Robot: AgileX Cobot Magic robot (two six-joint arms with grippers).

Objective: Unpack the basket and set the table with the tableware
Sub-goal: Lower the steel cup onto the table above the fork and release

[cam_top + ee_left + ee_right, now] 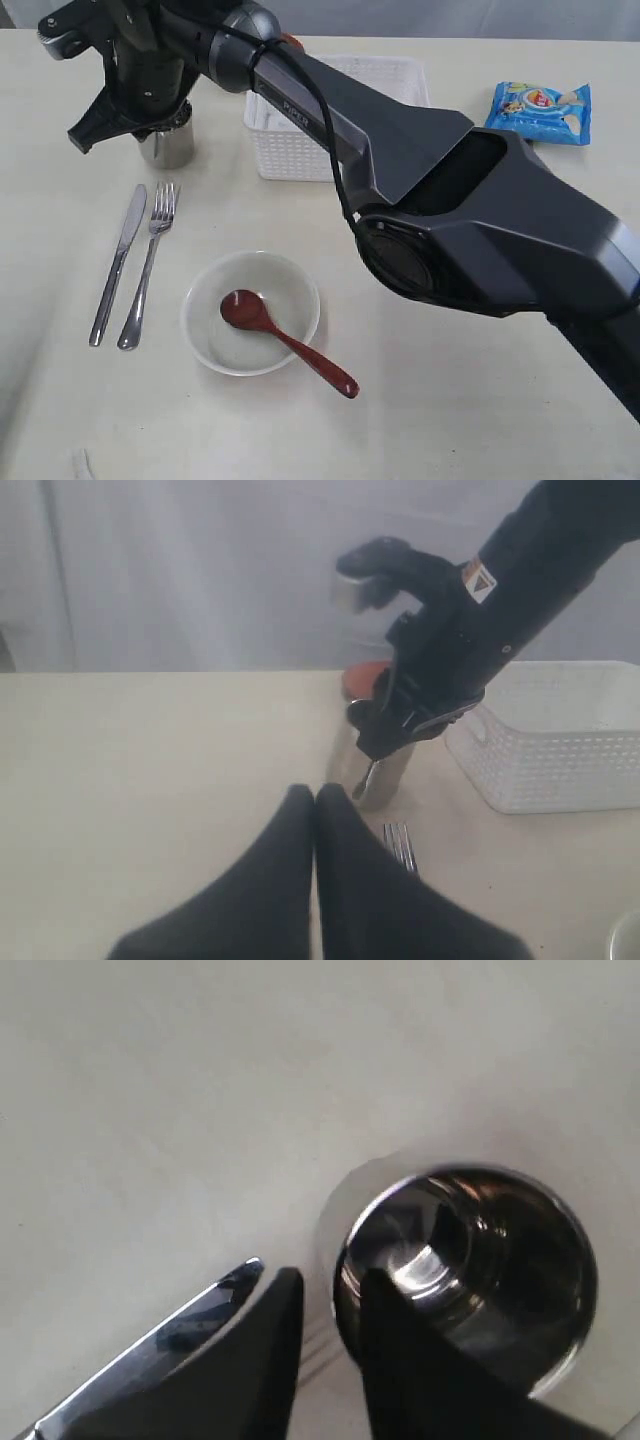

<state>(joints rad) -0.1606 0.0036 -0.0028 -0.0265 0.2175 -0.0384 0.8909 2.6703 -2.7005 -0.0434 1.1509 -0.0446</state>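
Table: a large, plain cream-white tabletop (pixel 430 430) fills the exterior view.
Basket: a white plastic rectangular basket with perforated grid sides (pixel 290 152) stands at the upper centre. A black arm (pixel 480 220) hides part of it, and its contents cannot be seen.
Cup: a shiny round steel cup (pixel 170 148) stands upright on the table at the upper left, just left of the basket and not touching it.
Right gripper: the black right gripper (pixel 330 1280) reaches from the lower right of the frame across to the upper left and hangs over the cup. Its jaws are a little apart. One finger dips inside the cup's mouth and the other sits outside, clear of the wall, with the rim between them. It is not clamped on anything.
Knife and fork: a long steel knife (pixel 118 265) and a steel fork (pixel 148 265) lie side by side at the left, below the cup. The knife is on the left, and both tips point up the frame toward the cup.
Bowl: a white round bowl (pixel 212 348) sits at the lower centre-left.
Spoon: a reddish-brown spoon (pixel 300 350) has its head in the bowl. Its handle crosses the lower right rim.
Chip bag: a blue chip bag (pixel 540 112) lies flat at the upper right, apart from the basket.
Left gripper: in the left wrist view, the fingers of the black left gripper (pixel 315 798) are pressed together with nothing between them, above bare table.
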